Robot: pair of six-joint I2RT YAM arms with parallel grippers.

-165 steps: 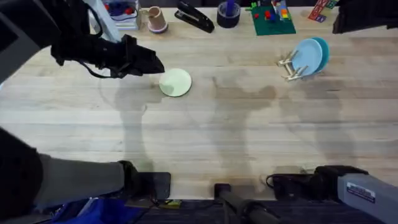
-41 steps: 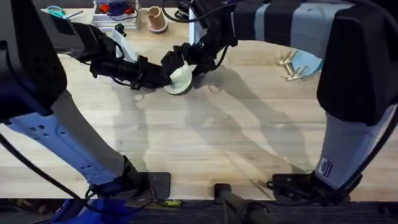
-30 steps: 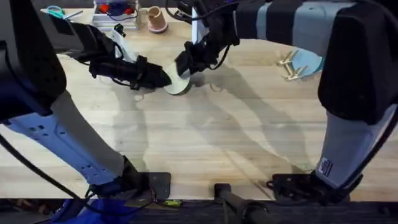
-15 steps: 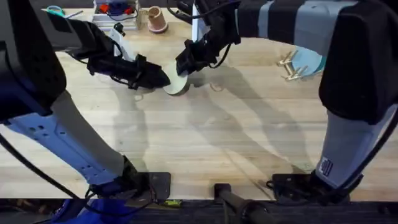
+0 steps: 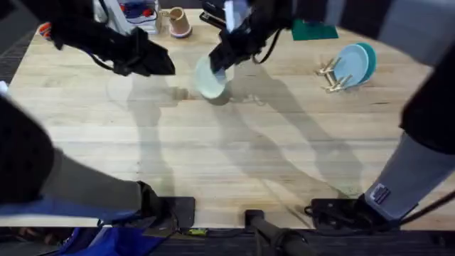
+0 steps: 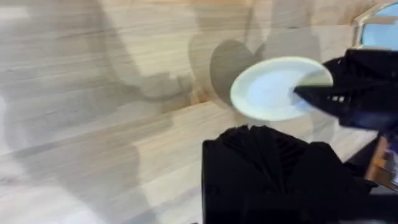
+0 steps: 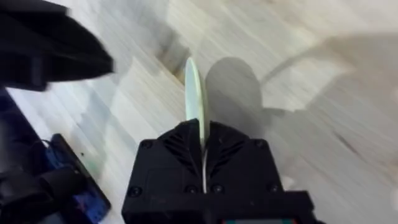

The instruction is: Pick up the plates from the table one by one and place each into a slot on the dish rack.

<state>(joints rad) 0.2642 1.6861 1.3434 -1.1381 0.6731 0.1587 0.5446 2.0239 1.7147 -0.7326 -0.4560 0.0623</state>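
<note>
1. My right gripper (image 5: 217, 64) is clamped on the cream plate (image 5: 210, 80), lifted clear of the table (image 5: 234, 156); I should carry it edge-up toward the dish rack (image 5: 334, 78), which already holds two blue plates, and align it with a free slot.
2. The plate's rim sits between my fingers, disc hanging below; my left gripper (image 5: 167, 67), nearby, I cannot tell.

Bare surface (image 5: 234, 156) spans the near and middle field, leaving a wide passage from the raised plate (image 5: 210, 80) rightward to the dish rack (image 5: 333, 77). The rack, at the far right, carries a light blue plate (image 5: 350, 64) and a teal plate (image 5: 369, 55). Far-edge obstacles: a cup (image 5: 178, 23) and a stapler (image 5: 215, 16); the left gripper (image 5: 160, 65) stands left of the raised plate.
</note>
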